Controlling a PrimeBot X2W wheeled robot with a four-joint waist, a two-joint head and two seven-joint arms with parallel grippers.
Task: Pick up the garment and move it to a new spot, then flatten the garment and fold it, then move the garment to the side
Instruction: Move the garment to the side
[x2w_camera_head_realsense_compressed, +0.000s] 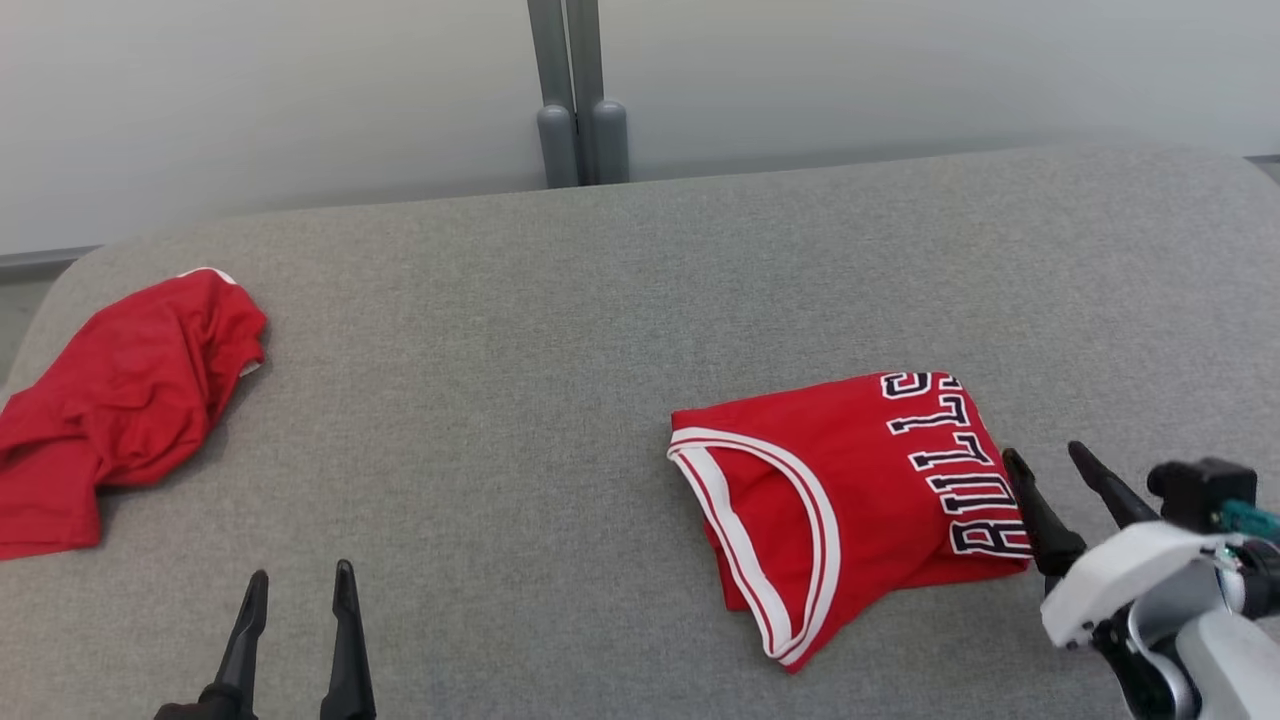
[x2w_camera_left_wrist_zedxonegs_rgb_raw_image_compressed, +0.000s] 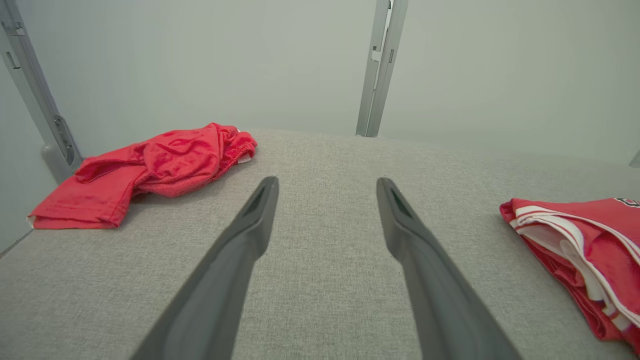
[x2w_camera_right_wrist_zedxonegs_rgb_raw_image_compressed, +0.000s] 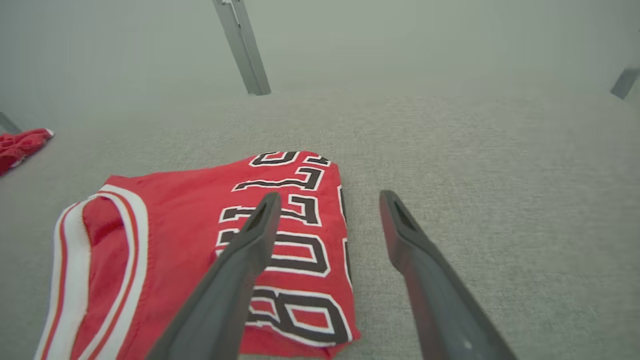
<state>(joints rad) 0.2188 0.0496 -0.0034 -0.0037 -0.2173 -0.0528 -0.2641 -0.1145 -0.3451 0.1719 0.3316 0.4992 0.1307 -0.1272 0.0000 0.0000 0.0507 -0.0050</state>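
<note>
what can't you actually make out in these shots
- Head view: the crumpled red garment runs off the left edge. It is bunched, so its type is unclear.
- Head view: the right pincer covers part of the folded jersey's right edge, and contact cannot be told.
- Left wrist view: the right edge cuts off most of the jersey's lettering.
- Right wrist view: a finger crosses the lettering, and the bottom edge cuts the jersey.

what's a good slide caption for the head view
Folded red Bulls jersey lying on the grey surface, open right gripper at its edge, open left gripper apart, crumpled red garment at far left.
</note>
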